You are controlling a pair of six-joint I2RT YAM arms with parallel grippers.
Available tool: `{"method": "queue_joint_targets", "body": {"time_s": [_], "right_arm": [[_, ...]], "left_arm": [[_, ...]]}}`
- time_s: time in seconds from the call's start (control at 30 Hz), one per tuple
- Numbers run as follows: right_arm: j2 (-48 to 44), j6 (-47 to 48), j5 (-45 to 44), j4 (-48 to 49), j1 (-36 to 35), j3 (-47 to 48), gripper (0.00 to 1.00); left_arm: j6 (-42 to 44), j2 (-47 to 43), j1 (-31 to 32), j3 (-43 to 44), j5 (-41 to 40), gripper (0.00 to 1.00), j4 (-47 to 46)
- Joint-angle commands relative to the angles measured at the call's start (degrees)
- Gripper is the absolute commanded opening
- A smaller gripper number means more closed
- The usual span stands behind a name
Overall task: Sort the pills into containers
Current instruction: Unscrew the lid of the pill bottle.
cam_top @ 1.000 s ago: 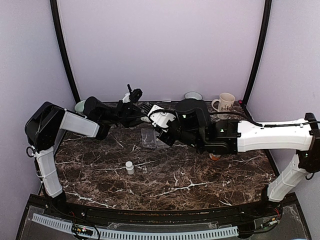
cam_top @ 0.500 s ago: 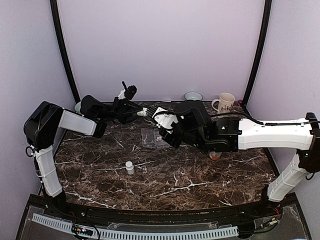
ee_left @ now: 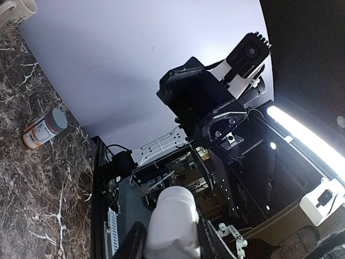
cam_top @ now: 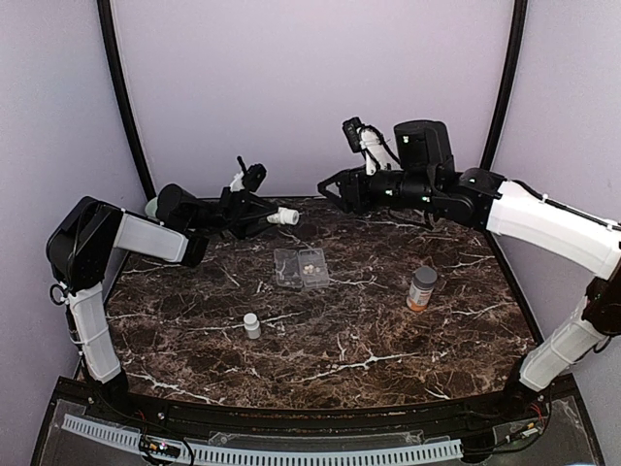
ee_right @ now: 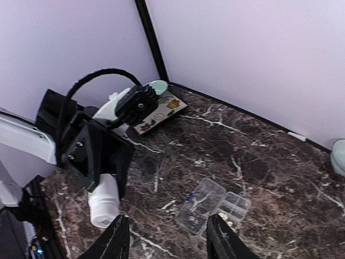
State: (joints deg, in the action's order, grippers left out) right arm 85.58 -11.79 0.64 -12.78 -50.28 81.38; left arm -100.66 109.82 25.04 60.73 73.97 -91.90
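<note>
**Pills sit in the open box; left arm grips a bottle, right arm is raised and empty**

A few pale pills (cam_top: 310, 267) lie together in the compartmented half of the clear pill box (cam_top: 288, 264). The box lies flat with its lid folded open to the left, near the middle of the dark marble bench (cam_top: 388, 349), a little toward the back. The right wrist view shows them in a cell at the near edge of the tray; their exact number is too small to tell.

Behind and to the left of the box, above the bench, the left end effector (cam_top: 270, 217) is clenched on a small white bottle (cam_top: 285, 216), held roughly level with its free end pointing right. The left wrist view shows the bottle squeezed between both fingers.

The right end effector (ee_right: 167, 241) is raised near the back wall, behind and to the right of the box and well apart from it. It is released, its fingers about half open with nothing between them.

A second white bottle (cam_top: 251, 325) stands upright on the bench, nearer the arms and left of the box. An orange bottle (cam_top: 421, 288) with a grey cap stands upright well to the right. A pale bowl (cam_top: 154, 206) sits at the back left corner, partly hidden by the left arm, and the left wrist view catches a mug (ee_left: 12, 8) at its edge.
</note>
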Motion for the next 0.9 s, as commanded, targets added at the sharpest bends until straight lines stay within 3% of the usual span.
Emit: {"method": "queue_joint_targets", "body": {"time_s": [0.0,0.33,0.87], "right_arm": [[0.97,-18.23,17.56,2.47,2.07,0.75,0.51],[3.71,-36.8,29.58,14.34,3.42,-3.73,0.53],[7.89,-40.79,30.42,15.63,3.52,-2.2,0.5]], "left_arm": [[1.49,-1.07,0.27,1.05,-1.49,0.0,-7.69],[3.51,-0.31,0.28,2.49,-2.8,0.0,-6.09],[3.27,-0.13,0.28,3.37,-2.92,0.0,-6.35]]}}
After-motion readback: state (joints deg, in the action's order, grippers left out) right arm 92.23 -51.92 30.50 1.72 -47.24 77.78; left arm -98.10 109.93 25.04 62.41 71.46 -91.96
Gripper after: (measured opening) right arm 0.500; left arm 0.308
